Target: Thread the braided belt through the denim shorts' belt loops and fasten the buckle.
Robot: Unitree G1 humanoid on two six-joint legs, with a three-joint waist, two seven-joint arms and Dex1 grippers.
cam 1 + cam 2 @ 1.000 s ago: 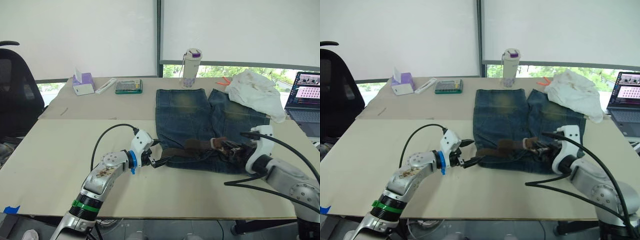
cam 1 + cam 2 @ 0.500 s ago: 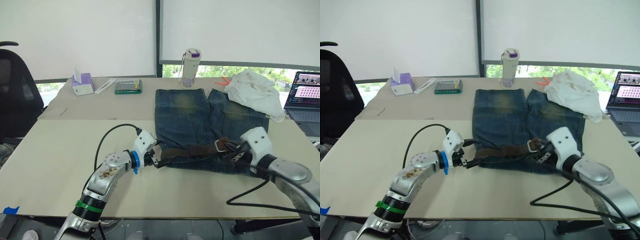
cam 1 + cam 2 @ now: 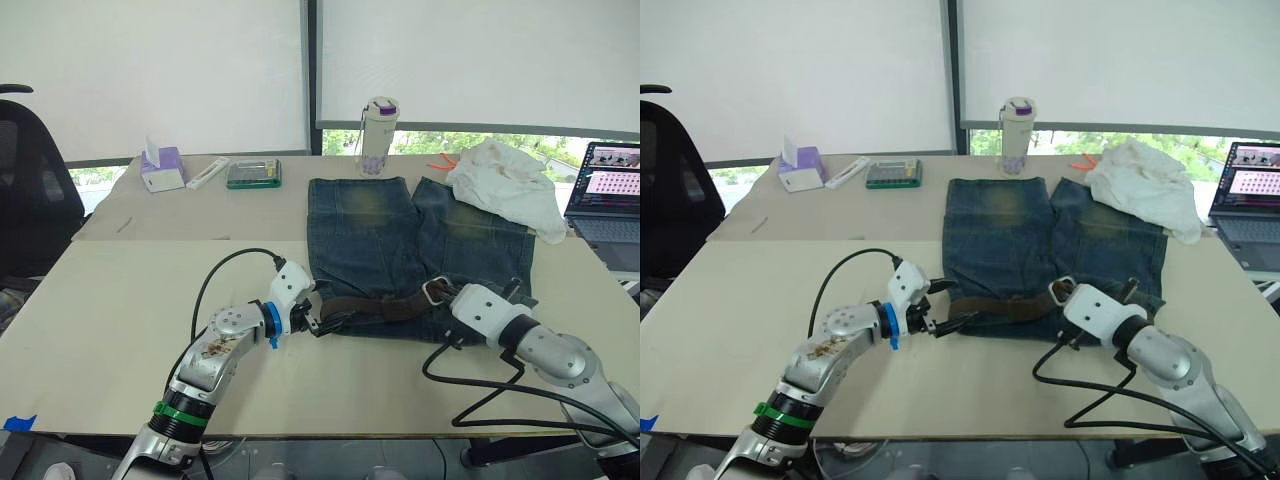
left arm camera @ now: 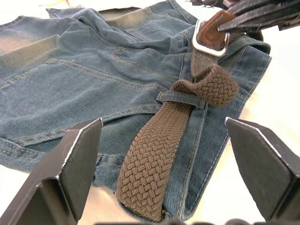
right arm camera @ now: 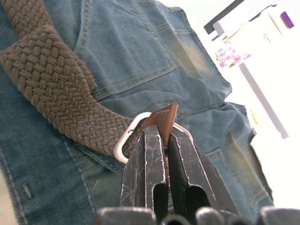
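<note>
The denim shorts (image 3: 410, 255) lie flat on the desk (image 3: 120, 300), waistband toward the robot, legs pointing away toward the window. The braided belt (image 3: 375, 306) runs along the waistband. In the left wrist view it passes under one of the belt loops (image 4: 180, 98) and bunches into a fold just past that loop.

Left arm: the forearm lies low over the desk, angled toward the waistband's left corner. The left gripper (image 3: 318, 318) sits at that corner, beside the bend where the belt wraps round the side of the shorts. Its fingers (image 4: 70, 164) are spread wide apart, with that bend of the belt lying between them and touching neither.

Right arm: the forearm reaches in from the right side of the shorts, the wrist bent so the right gripper (image 5: 161, 140) points back along the waistband. Its fingers (image 5: 145, 164) are pressed together on the brown leather tab of the belt at the buckle (image 5: 133, 136). The buckle rests on the right half of the waistband.

A white cloth (image 3: 505, 185) lies beyond the right leg of the shorts.
</note>
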